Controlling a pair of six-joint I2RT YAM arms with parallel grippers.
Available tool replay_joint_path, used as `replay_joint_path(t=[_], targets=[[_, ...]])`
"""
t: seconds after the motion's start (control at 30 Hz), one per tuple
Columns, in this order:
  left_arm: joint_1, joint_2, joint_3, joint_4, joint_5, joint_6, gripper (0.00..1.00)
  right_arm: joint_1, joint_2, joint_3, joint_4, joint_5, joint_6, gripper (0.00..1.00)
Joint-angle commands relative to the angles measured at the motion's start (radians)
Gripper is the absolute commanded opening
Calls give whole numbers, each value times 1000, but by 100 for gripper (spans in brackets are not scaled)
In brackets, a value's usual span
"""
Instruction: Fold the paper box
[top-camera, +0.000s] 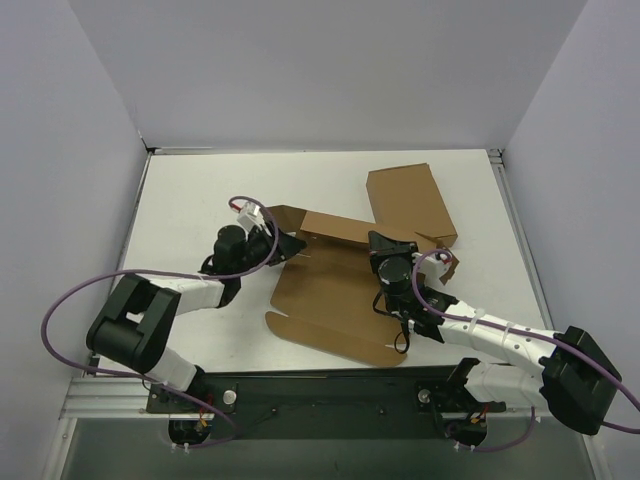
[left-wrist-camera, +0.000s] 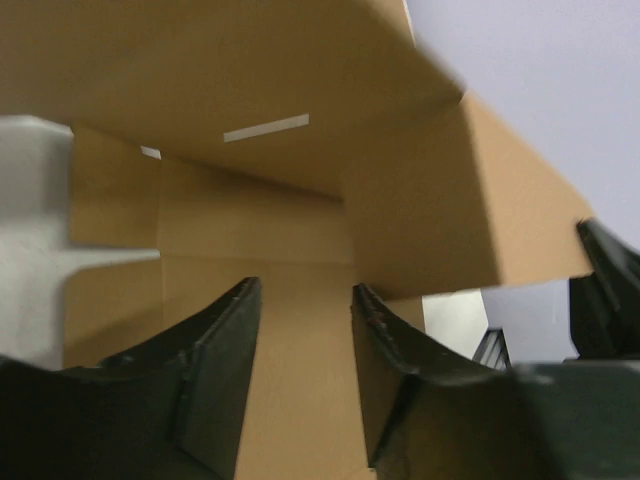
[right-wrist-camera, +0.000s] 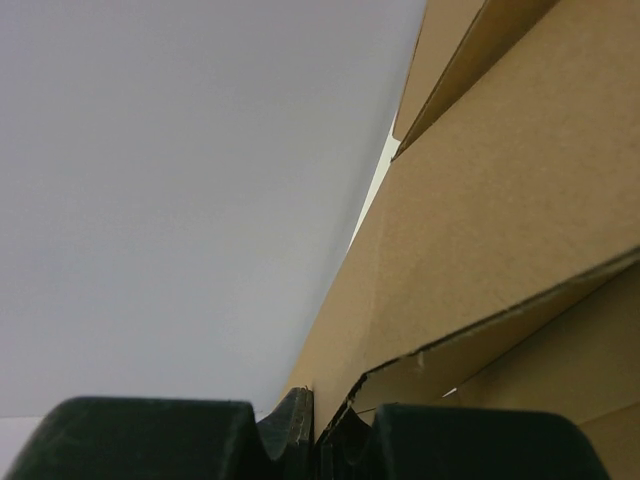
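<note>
Showed a white desk (top-camera: 200, 190) between pale walls (top-camera: 320, 70). Found the brown paper box (top-camera: 330, 290) lying from the desk's centre toward its far right corner, flaps partly raised. Had the left gripper (left-wrist-camera: 305, 292) at its left flap, jaws spread. Had the right gripper (right-wrist-camera: 318, 408) pinching a cardboard edge.

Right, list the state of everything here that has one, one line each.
paper box: partly folded, base panel lying flat, rear panels raised, flaps loose.
left gripper: open, nothing clamped, facing into the box.
right gripper: shut, seemingly pinching the edge of a raised panel.
</note>
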Motion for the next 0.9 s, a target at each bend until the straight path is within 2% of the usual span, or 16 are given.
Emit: replay_joint_path(t=[0.0,0.1,0.2,0.53,0.67,0.87], targets=[[-17,8,-14,68,68,-21,55,2,-5,7,-53,6,-52,0],[-12,-22,18,36,70,16,57,2,-8,6,-55,9,-55,0],[-6,-64,61,-68,53,74,58,1,-13,4,-56,11,-58,0],[69,-339,74,-484,-163,237,60,-1,-28,3,-69,17,-63,0],[66,-382,129,-506,-159,231,62,-2,-23,4,-67,14,-63,0],[2,-324,247,-510,-148,223,64,-2,-19,7,-69,12,-69,0]])
